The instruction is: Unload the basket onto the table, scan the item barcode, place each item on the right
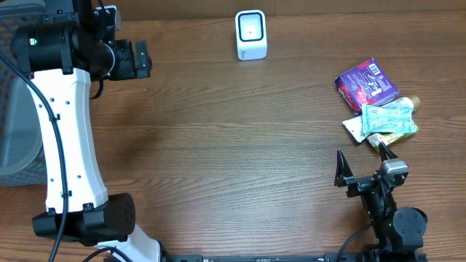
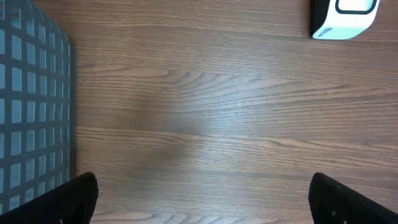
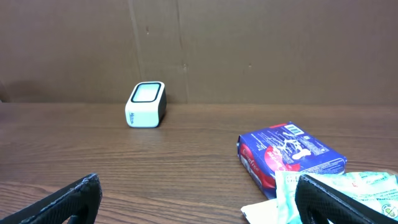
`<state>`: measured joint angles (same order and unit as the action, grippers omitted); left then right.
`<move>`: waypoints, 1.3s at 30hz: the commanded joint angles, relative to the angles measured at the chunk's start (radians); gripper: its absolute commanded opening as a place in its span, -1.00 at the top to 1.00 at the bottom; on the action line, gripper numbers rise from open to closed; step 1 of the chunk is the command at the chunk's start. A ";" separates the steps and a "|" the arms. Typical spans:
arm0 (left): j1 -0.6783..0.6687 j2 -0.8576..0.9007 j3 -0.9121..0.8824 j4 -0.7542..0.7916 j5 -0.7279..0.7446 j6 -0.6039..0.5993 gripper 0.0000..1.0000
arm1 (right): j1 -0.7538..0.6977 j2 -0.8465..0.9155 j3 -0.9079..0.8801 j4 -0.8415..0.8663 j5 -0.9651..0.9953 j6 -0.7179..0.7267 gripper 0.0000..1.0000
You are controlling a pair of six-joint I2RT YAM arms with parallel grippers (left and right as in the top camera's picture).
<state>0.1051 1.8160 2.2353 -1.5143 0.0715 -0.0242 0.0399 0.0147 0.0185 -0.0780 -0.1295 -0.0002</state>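
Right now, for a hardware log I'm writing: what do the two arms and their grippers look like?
The left arm has white shells, black joints and black cables running alongside. The right arm is black, with a grey block near its gripper. The left gripper and right gripper have black fingers.

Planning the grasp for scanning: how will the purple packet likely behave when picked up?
The purple packet looks glossy, so it may slip or crinkle. Its blocky shape suggests it holds its form rather than flopping. Lying flat on the table, it seems unlikely to roll.
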 commanded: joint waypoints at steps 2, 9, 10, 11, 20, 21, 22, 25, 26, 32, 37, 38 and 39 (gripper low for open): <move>0.005 0.005 0.005 0.001 0.000 -0.006 -0.99 | 0.005 -0.012 -0.010 0.005 0.006 0.003 -1.00; -0.029 -0.089 -0.032 0.002 0.000 -0.005 -0.99 | 0.005 -0.012 -0.010 0.005 0.006 0.003 -1.00; -0.030 -0.112 -0.052 0.005 -0.013 0.003 -0.99 | 0.005 -0.012 -0.010 0.005 0.006 0.003 -1.00; -0.030 -0.136 -0.075 0.011 -0.029 0.002 -0.99 | 0.005 -0.012 -0.010 0.005 0.006 0.003 -1.00; -0.030 -0.372 -0.418 0.055 -0.057 0.002 -0.99 | 0.005 -0.012 -0.010 0.005 0.006 0.003 -1.00; -0.030 -0.397 -0.458 0.087 -0.056 0.002 -0.99 | 0.005 -0.012 -0.010 0.005 0.006 0.003 -1.00; -0.030 -0.429 -0.504 0.134 -0.055 0.002 -0.99 | 0.005 -0.012 -0.010 0.005 0.006 0.003 -1.00; -0.030 -0.530 -0.648 0.312 -0.048 0.003 -0.99 | 0.005 -0.012 -0.010 0.005 0.006 0.003 -1.00; -0.030 -0.571 -0.704 0.387 -0.044 0.008 -0.99 | 0.005 -0.012 -0.010 0.005 0.006 0.003 -1.00; -0.030 -0.809 -1.041 0.793 0.047 0.074 -0.99 | 0.005 -0.012 -0.010 0.005 0.006 0.003 -1.00; -0.030 -0.997 -1.350 1.114 0.068 0.072 -0.99 | 0.005 -0.012 -0.010 0.005 0.006 0.003 -1.00; -0.030 -1.036 -1.413 1.179 0.080 0.073 -0.99 | 0.005 -0.012 -0.010 0.005 0.006 0.003 -1.00; -0.030 -1.073 -1.472 1.241 0.089 0.073 -0.99 | 0.005 -0.012 -0.010 0.005 0.006 0.003 -1.00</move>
<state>0.0788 0.8337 0.9207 -0.3820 0.1116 0.0288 0.0402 0.0147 0.0185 -0.0784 -0.1295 -0.0002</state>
